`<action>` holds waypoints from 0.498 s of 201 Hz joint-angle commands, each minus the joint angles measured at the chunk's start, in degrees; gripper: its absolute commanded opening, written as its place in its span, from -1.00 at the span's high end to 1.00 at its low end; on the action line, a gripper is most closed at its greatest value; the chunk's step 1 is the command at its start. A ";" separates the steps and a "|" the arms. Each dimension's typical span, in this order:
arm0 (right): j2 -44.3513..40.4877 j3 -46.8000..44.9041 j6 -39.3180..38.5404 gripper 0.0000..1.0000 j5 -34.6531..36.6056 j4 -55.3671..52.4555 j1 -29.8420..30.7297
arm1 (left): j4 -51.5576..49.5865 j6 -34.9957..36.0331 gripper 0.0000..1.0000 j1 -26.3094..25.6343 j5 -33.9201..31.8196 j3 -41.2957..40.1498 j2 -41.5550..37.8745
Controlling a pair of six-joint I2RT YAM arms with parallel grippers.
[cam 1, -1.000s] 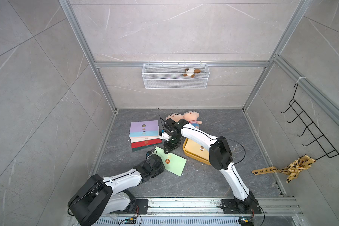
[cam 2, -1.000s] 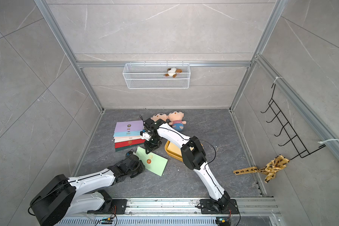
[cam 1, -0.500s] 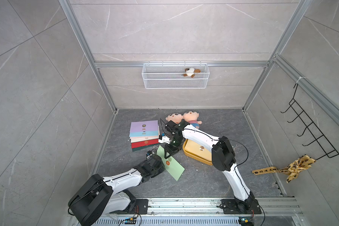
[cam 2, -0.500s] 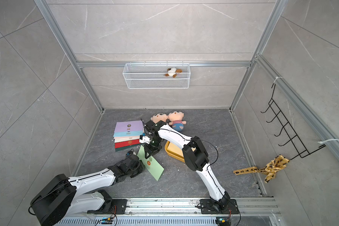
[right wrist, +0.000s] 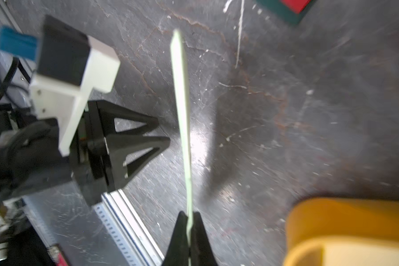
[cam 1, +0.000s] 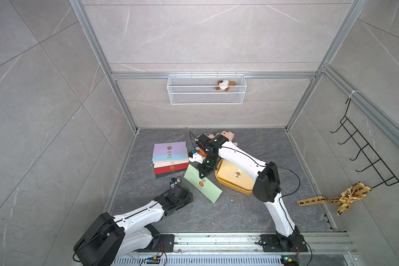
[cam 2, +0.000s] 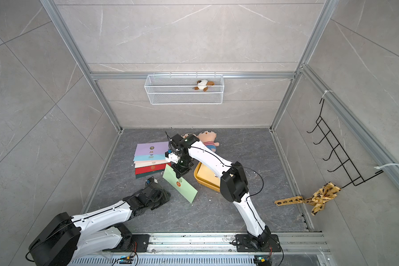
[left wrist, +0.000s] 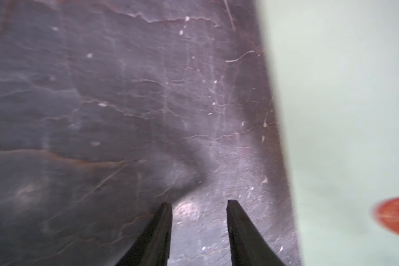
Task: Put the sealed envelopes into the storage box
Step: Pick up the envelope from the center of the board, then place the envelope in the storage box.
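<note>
A: Where's the storage box (cam 1: 230,187)?
B: On the counter (cam 1: 240,214), a yellow envelope (cam 1: 230,170) inside; the stacked envelopes (cam 1: 169,156) lie left of it.
A: The green envelope (cam 1: 207,188)?
B: Between them, tilted, pinched by the right tool (right wrist: 189,217). Just beside it, the left tool (left wrist: 199,205) gapes empty.

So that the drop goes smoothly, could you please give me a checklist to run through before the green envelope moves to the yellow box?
1. Right end effector shut on green envelope: ok.
2. Left end effector open and empty: ok.
3. Left end effector apart from the envelope: ok, narrowly.
4. Envelope's low corner off the floor: cannot tell.
5. Storage box has room, one pale yellow envelope flat inside: ok.
</note>
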 commanded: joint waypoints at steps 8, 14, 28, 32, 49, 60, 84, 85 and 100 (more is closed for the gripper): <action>-10.76 2.51 -8.17 1.00 8.09 -6.71 -3.53 | -9.87 0.85 0.05 -0.03 -2.95 -0.46 -3.09; -12.34 2.04 -9.13 1.00 8.85 -6.76 -4.50 | -10.33 0.93 0.05 -0.03 -3.09 -0.48 -3.59; -15.88 -0.95 -12.93 1.00 11.13 -6.63 -6.54 | -11.03 1.14 0.05 -0.03 -3.09 -0.43 -4.35; -17.04 -2.28 -14.14 1.00 12.27 -6.24 -7.00 | -11.33 1.12 0.05 -0.07 -3.22 -0.45 -4.59; -21.14 -7.39 -18.13 1.00 15.10 -4.52 -9.50 | -11.88 1.22 0.05 -0.06 -3.44 -0.51 -5.10; -23.39 -10.46 -20.07 1.00 14.05 -2.56 -11.77 | -11.91 1.27 0.05 -0.03 -3.53 -0.54 -5.38; -24.34 -15.41 -22.30 1.00 16.10 -0.01 -14.20 | -12.42 1.59 0.04 -0.12 -3.61 -0.48 -5.34; -24.25 -15.59 -22.45 1.00 16.13 0.10 -14.27 | -12.43 1.61 0.04 -0.07 -3.62 -0.46 -5.37; -23.09 -18.11 -23.55 1.00 15.70 1.89 -15.17 | -12.64 1.73 0.04 -0.04 -3.97 -0.47 -5.33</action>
